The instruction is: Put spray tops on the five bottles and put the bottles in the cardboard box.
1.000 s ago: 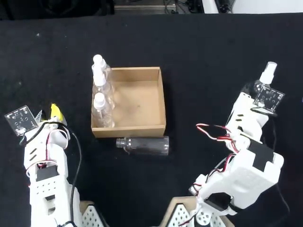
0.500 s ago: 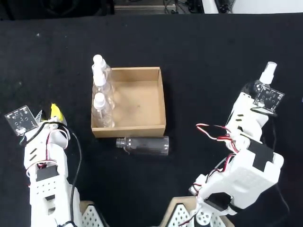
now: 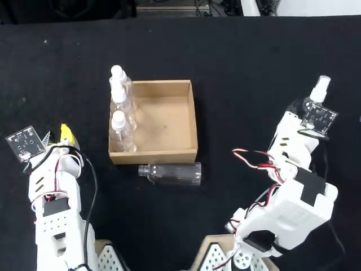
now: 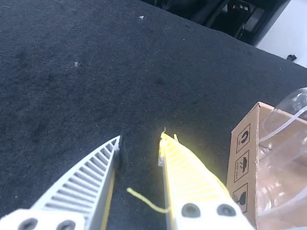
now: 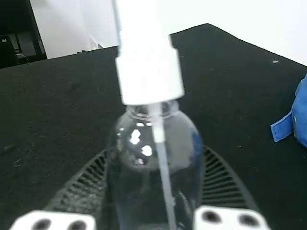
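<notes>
Box: the cardboard box (image 3: 169, 155) sits open in the middle of the black tabletop (image 3: 237, 56).
In the box: three bottles (image 3: 121, 121) with white spray tops stand in a row along its left wall.
Lying bottle: a clear bottle with no top (image 3: 170, 173) lies on its side on the tabletop just below the box's front wall, neck pointing left, between the box and the arms' bases.
Right jaws: at the upper right of the high view, well apart from the box, open around a fifth bottle's body; a white spray top (image 5: 148, 62) sits on its neck, with its tube hanging inside.
Left jaws: at the left of the high view, spread apart with only tabletop between them, the box's corner near the yellow one.
Around: red and white wires (image 3: 256, 158) loop off the right arm (image 3: 293, 152); a blue thing (image 5: 295, 115) lies beyond the fifth bottle.
</notes>
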Motion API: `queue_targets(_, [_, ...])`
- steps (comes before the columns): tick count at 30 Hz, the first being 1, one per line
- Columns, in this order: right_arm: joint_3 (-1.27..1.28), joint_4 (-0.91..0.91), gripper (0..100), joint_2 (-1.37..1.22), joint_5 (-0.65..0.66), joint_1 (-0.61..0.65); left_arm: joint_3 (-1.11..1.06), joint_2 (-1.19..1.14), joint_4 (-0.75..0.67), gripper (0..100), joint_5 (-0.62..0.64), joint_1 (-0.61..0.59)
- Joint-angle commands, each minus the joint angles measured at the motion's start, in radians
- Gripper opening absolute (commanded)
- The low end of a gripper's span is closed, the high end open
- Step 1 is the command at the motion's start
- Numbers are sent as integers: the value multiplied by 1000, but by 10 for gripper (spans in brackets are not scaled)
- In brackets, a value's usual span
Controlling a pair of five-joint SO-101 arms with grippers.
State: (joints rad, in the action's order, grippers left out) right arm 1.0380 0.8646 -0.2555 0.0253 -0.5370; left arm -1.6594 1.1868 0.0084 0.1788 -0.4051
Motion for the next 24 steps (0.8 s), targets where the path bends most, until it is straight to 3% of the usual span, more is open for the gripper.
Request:
queue_targets(1, [2, 23, 215, 76, -8, 3, -7, 18, -21, 115, -9, 12])
queue_targets(10, [4, 20, 221, 87, -3, 14, -7, 18, -21, 115, -9, 7])
queue_targets(16, [25, 25, 331, 87, 0, 20, -7, 18, -21, 115, -9, 7])
queue_targets(24, [31, 15, 308, 117, 0, 18, -7, 18, -21, 115, -9, 7])
